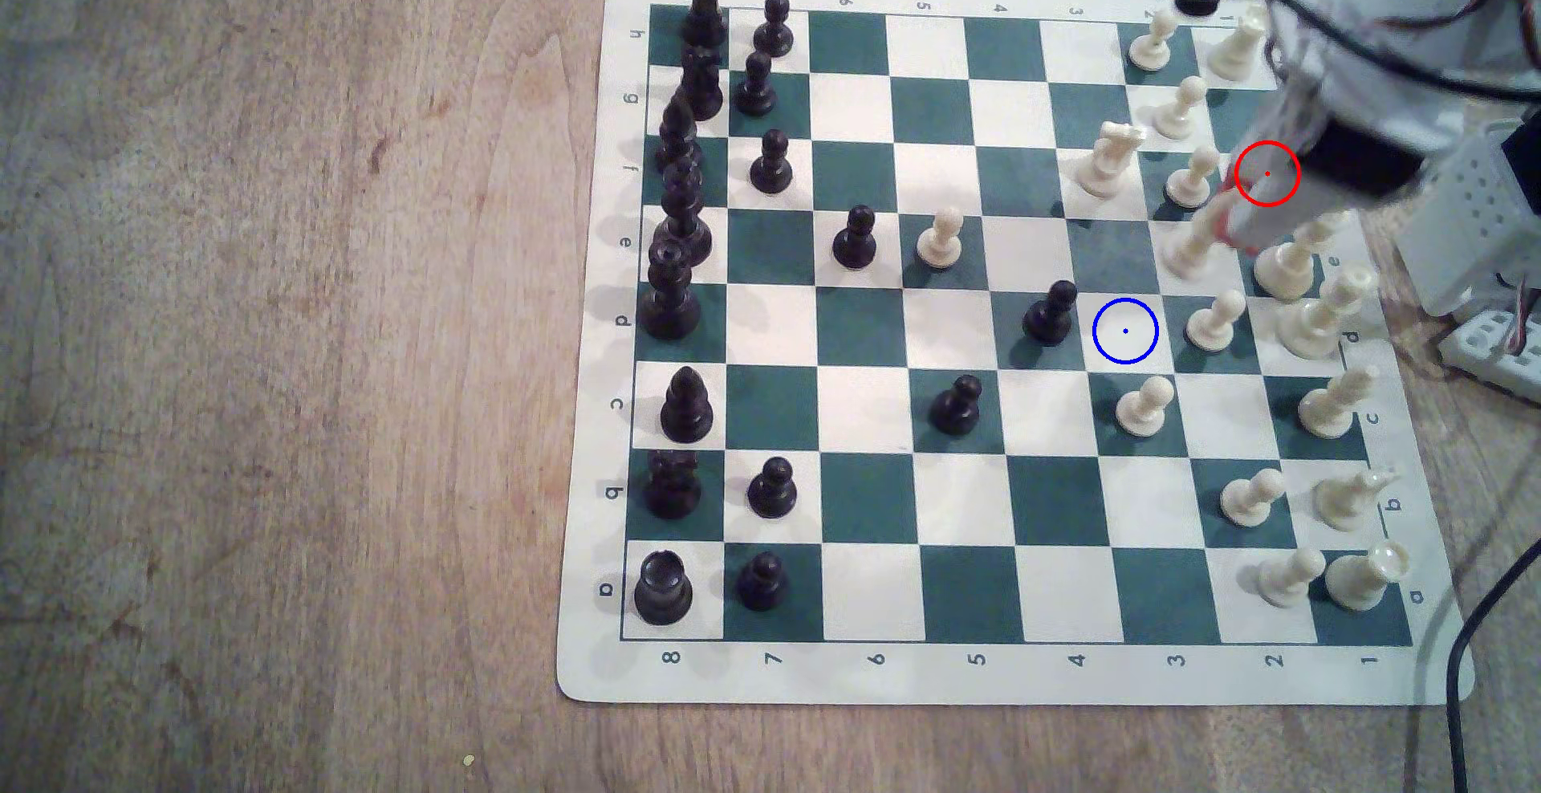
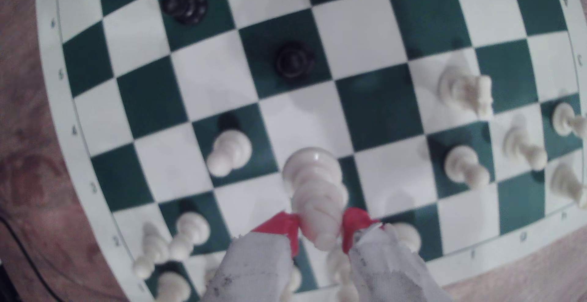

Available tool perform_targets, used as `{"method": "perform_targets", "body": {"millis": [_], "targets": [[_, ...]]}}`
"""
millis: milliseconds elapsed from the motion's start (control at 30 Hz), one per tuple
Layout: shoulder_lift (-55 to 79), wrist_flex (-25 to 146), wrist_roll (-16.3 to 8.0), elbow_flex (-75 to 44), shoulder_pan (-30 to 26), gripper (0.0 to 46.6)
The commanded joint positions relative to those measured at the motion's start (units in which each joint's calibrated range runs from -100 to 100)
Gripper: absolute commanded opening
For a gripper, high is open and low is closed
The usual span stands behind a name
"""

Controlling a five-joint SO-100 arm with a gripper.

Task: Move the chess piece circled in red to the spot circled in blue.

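Gripper (image 2: 320, 229), red-taped tips on grey cloth-wrapped fingers (image 2: 254, 267), clamped on the cream-white plastic bishop (image 2: 314, 187), slim stem, wide round base. In the wrist view the tips pinch its upper stem from both sides, base pointing away from the camera. In the exterior view the bishop (image 1: 1194, 239) hangs tilted below the arm, over the cream pieces' side of the green-and-white vinyl chess board (image 1: 867, 501), apparently off the surface. The blue-ringed cream square with blue centre dot (image 1: 1125, 331) sits at about 7 o'clock from the bishop, near, unoccupied. Black plastic pawn (image 1: 1051, 314) just beside the ring at 9 o'clock; cream ball-headed pawn (image 1: 1216, 322) at 3 o'clock, another cream pawn (image 1: 1144, 407) at 5 o'clock. Red ring (image 1: 1267, 173) overlaps the gripper's finger.
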Motion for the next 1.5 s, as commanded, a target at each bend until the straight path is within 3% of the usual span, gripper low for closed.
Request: {"method": "perform_targets", "body": {"millis": [0,700,1400,1467], "targets": [[3.1,-2.8,-0.2,-3.5,-1.4,0.3],[16.4,-9.3,-0.2,-2.1,-1.6,0.3],[18.7,-11.5,0.1,-0.7,0.7,0.3],[19.2,-11.7,0.2,-0.7,0.9,2.7]]}}
